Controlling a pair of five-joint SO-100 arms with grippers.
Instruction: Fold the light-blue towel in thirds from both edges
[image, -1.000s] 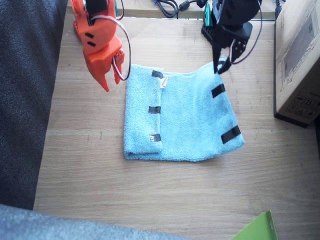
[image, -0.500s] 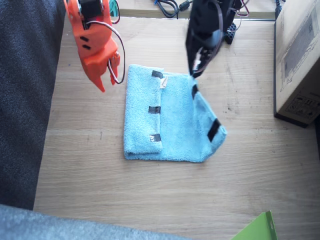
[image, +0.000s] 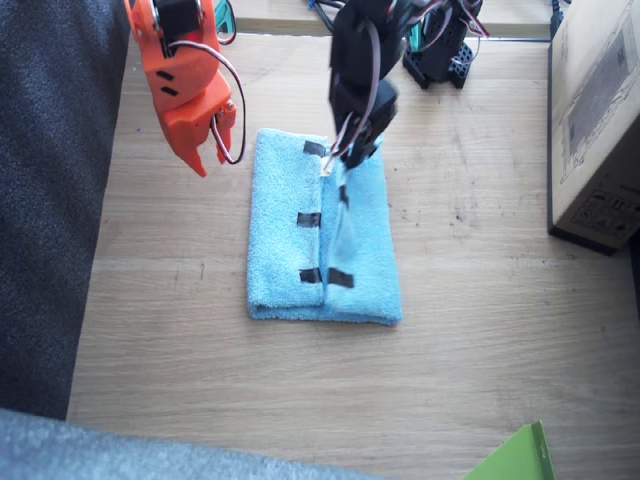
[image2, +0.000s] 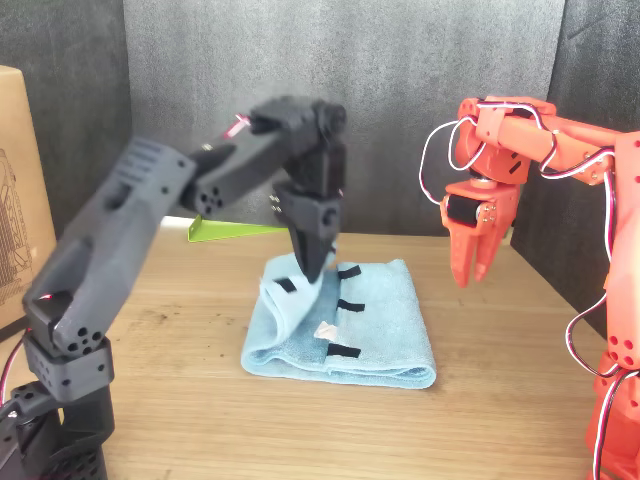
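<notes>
Light-blue towel (image: 320, 245), one, lies mid-desk, one taped edge already folded over its middle. Five black tape strips show in the fixed view. Two arms: the black left arm's tool (image: 347, 152) is clamped on the other taped edge, lifting it at the towel's 12 o'clock; the orange right arm's tool (image: 209, 155) hangs jaws apart, clear of the cloth at 10 o'clock. Bare wooden desk (image: 470, 390) lies open toward 6 o'clock; one cardboard box (image: 597, 110) stands at 3 o'clock. Dark fabric backs the scene.
</notes>
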